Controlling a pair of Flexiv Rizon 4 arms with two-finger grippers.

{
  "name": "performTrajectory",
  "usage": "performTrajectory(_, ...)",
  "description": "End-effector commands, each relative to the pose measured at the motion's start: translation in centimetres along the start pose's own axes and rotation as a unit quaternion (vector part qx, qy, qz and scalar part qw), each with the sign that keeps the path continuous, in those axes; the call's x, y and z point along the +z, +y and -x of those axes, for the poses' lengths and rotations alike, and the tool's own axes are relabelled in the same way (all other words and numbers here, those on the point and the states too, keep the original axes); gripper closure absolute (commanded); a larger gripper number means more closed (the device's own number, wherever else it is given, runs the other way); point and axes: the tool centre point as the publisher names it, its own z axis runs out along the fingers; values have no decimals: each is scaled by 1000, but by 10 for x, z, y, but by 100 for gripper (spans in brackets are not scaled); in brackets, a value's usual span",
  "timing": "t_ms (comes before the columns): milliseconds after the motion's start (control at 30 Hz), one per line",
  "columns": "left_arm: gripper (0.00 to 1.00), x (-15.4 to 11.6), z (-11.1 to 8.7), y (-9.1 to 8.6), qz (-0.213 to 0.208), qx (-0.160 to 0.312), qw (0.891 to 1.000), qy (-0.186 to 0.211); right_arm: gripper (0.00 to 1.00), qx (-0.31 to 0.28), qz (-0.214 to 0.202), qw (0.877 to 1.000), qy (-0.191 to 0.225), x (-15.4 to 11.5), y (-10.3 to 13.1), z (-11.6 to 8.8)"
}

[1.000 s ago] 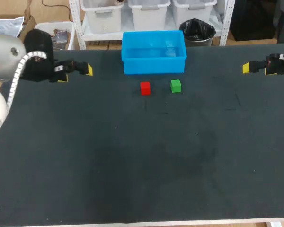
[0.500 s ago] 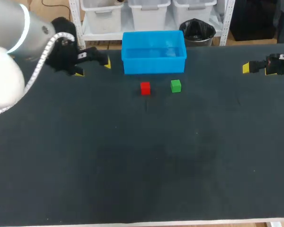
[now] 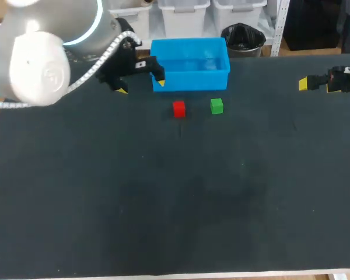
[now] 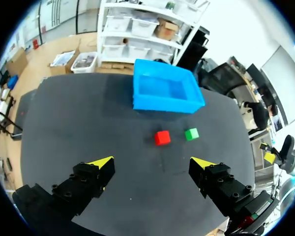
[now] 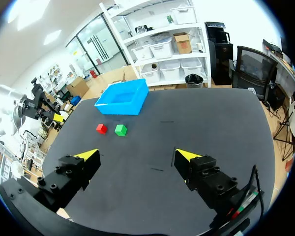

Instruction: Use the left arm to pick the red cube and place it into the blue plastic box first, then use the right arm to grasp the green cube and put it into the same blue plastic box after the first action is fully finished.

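The dark table point(image 3: 163, 204) filled the lower frame of the head view. Above centre sat two small cubes side by side and apart, flat on the tabletop: one red cube point(image 3: 179, 108) on the left and one green cube point(image 3: 216, 105) on the right, both plain and matte. Just behind them, at upper centre, stood the one box point(image 3: 189, 80). It was bright blue plastic, rectangular and open-topped, with low straight walls. Only its own blue floor showed inside, and both cubes lay outside it, near its front wall.

In the left wrist view the left gripper point(image 4: 152, 163) had its two yellow-tipped fingers spread wide, gripping nothing. The red cube lay ahead of the gap between them, the green cube just beside it, and the box farther ahead. In the head view the left arm point(image 3: 41, 58) came in from the upper left with a bulky grey-white joint. Its gripper hung by the box's left front corner, to the upper left of the red cube.

The right gripper point(image 5: 137, 156) was wide open too — nothing between its fingers. In the head view it sat at the far right edge of the upper frame, well apart from the cubes and the box.
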Motion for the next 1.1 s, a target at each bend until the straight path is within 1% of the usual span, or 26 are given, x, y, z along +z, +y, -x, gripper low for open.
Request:
performTrajectory(33,0,14,10,-9,115,-2,993,15,0,0,0,1000,0,0,0,0)
performTrajectory(200,0,25,14,-17,129,-9,991,31,0,0,0,1000,0,0,0,0)
performTrajectory(300,0,32,14,-22,130,-12,990,47,0,0,0,1000,0,0,0,0)
performTrajectory(500,0,43,16,-29,115,-25,990,76,0,0,0,1000,0,0,0,0)
performTrajectory(600,0,45,16,-29,118,-21,990,77,0,0,0,1000,0,0,0,0)
performTrajectory(667,0,45,16,-29,132,-16,988,83,0,0,0,1000,0,0,0,0)
performTrajectory(733,0,41,15,-25,120,-17,989,81,0,0,0,1000,0,0,0,0)
performTrajectory(1100,0,41,15,-25,120,-17,989,81,0,0,0,1000,0,0,0,0)
